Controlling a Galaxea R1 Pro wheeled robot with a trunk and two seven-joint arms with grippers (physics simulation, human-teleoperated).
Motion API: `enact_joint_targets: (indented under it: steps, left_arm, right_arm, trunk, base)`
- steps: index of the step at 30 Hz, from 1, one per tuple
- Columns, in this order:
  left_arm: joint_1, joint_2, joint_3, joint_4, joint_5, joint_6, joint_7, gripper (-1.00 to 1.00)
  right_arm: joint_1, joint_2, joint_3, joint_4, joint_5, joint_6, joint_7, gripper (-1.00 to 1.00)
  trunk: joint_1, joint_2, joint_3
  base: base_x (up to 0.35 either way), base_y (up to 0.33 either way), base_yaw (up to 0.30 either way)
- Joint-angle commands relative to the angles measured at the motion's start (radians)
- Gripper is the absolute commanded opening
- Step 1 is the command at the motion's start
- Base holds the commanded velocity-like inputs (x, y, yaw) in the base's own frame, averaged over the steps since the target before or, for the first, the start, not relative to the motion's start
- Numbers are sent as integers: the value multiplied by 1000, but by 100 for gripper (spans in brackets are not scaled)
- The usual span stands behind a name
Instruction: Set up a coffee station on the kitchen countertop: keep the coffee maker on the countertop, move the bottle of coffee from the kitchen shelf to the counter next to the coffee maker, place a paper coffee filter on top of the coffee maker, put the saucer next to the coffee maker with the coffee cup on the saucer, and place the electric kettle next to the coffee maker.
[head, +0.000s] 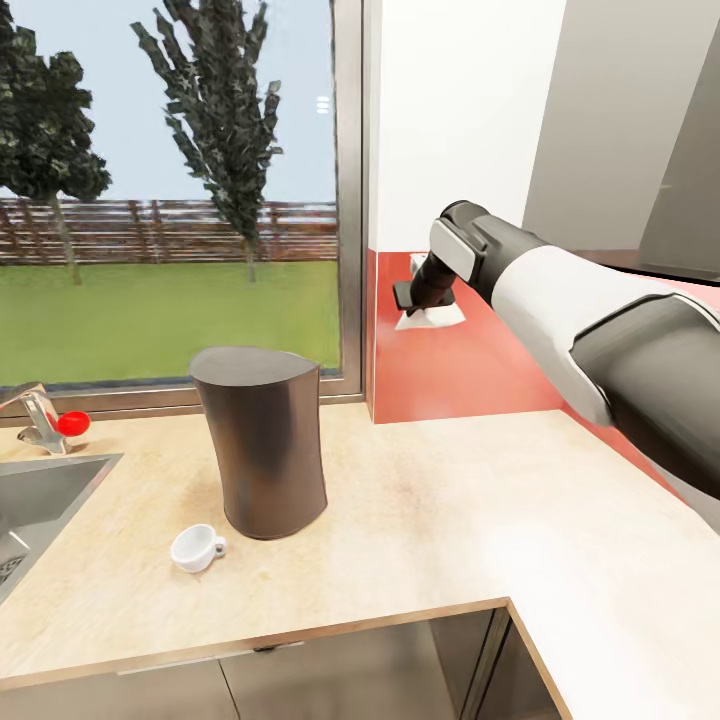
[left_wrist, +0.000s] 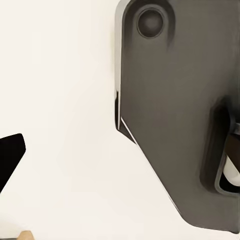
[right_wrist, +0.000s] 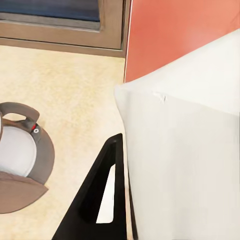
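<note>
1. Whitish folded paper, the paper coffee filter (head: 432, 318), hangs pinched in the right claw (head: 418, 300), raised above the table near the red wall panel (head: 470, 360) and well apart from its target.
2. In the right wrist view the paper coffee filter (right_wrist: 185, 160) sits pressed against a black finger (right_wrist: 100, 200), so this claw is clamped on the paper; a pointed corner stands free.
3. Dark grey, matte and slightly tapered, the tall coffee maker (head: 262, 440) stands upright on the light wood-look table (head: 420, 520), just in front of the window (head: 170, 200). Its top looks gently sloped rather than level.
4. A small white coffee cup (head: 196, 548) with a handle stands upright on the table just beside the coffee maker's base; a steel sink (head: 40, 500) is set in at the far left.
5. The left wrist view is close against dark housing and pale surface; I cannot tell whether the left claw is spread or pressed together.
6. The step in hand looks like carrying the filter across to the coffee maker's top. To do it well:
   - keep the paper high enough to clear the rim on the way across;
   - centre it over the top before lowering, since a light sheet may slide off the slope;
   - let go only once the paper rests on the surface, then lift straight up so it is not dragged off.
</note>
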Motion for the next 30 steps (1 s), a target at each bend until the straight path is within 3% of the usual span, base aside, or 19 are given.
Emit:
enact_joint_targets:
  steps: [1, 7, 9, 12, 13, 15, 17, 18, 30]
  left_arm:
    - [0, 0, 5, 0, -3, -4, 0, 100]
    - [0, 0, 5, -1, -3, -5, 0, 100]
    - [0, 0, 5, -1, -3, -5, 0, 100]
    - [0, 0, 5, 0, -3, -5, 0, 100]
    - [0, 1, 5, 0, -3, -5, 0, 100]
    - [0, 1, 5, 0, -3, -5, 0, 100]
    - [0, 2, 5, 0, -3, -5, 0, 100]
    - [0, 2, 5, 0, -3, -5, 0, 100]
    - [0, 3, 5, -1, -3, -4, 0, 100]
  right_arm:
    - [-1, 0, 8, 0, -2, 3, 1, -100]
    - [-1, 0, 13, -12, 40, 3, 38, -100]
    - [-1, 0, 13, -38, 44, 3, 103, -100]
    - [-1, 0, 21, -111, 61, 3, 307, -100]
    - [-1, 0, 29, -122, 67, 3, 339, -100]
    - [-1, 0, 68, -149, 92, 3, 417, -100]
    - [-1, 0, 133, -171, 116, 3, 486, -100]
    - [-1, 0, 187, -181, 129, 3, 530, -100]
    - [-1, 0, 209, -187, 138, 3, 545, -100]
  trunk:
    - [1, -2, -2]
    - [1, -2, -2]
    - [1, -2, -2]
    - [1, -2, -2]
    - [1, -2, -2]
    - [1, -2, -2]
    - [1, -2, -2]
    - [1, -2, -2]
    - [1, -2, -2]
  base:
    - [0, 0, 0]
    - [0, 0, 0]
    - [0, 0, 0]
    - [0, 0, 0]
    - [0, 0, 0]
    - [0, 0, 0]
    - [0, 0, 0]
    - [0, 0, 0]
    - [0, 0, 5]
